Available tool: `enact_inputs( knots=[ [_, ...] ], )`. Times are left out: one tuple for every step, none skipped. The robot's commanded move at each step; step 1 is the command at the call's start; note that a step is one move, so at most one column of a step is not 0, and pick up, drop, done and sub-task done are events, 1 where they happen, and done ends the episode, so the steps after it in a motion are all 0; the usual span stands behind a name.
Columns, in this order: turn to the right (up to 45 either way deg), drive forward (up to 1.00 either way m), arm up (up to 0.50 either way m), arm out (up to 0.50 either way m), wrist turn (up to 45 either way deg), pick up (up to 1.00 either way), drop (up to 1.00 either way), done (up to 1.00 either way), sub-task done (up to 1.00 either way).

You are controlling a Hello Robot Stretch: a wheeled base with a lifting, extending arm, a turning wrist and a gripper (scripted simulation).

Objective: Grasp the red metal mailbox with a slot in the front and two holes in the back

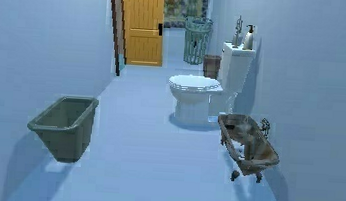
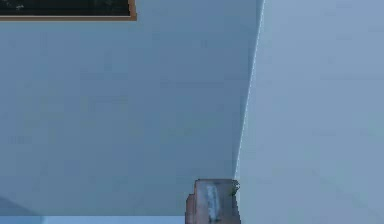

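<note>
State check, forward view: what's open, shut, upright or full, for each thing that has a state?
door, cannot tell whether shut or ajar
toilet, lid down
green tub, upright, nothing seen inside
wire basket, upright
bottles on the tank, upright
clawfoot tub, no water running

Standing here I count one white porcelain toilet (image 1: pixel 195 94) and one yellow-orange panelled wooden door (image 1: pixel 143 25). There are three open containers: one dark grey-green rectangular tub (image 1: pixel 63 125) on the floor, one tall teal basket (image 1: pixel 197 40) and one small brown bin (image 1: pixel 212 66). There is one weathered grey-brown clawfoot tub on short legs (image 1: pixel 247 143). On the toilet's tank stand what look like two small upright items (image 1: pixel 244 36), too small to name. One dark-framed picture (image 2: pixel 68 8) hangs on the wall.
</note>
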Motion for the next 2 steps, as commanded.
enact_inputs(
  knots=[
    [0.0, 0.0, 0.08, 0.0, 0.0, 0.0, 0.0, 0.0, 0.0],
    [0.0, 0.0, 0.0, 0.26, 0.0, 0.0, 0.0, 0.0, 0.0]
  ],
)
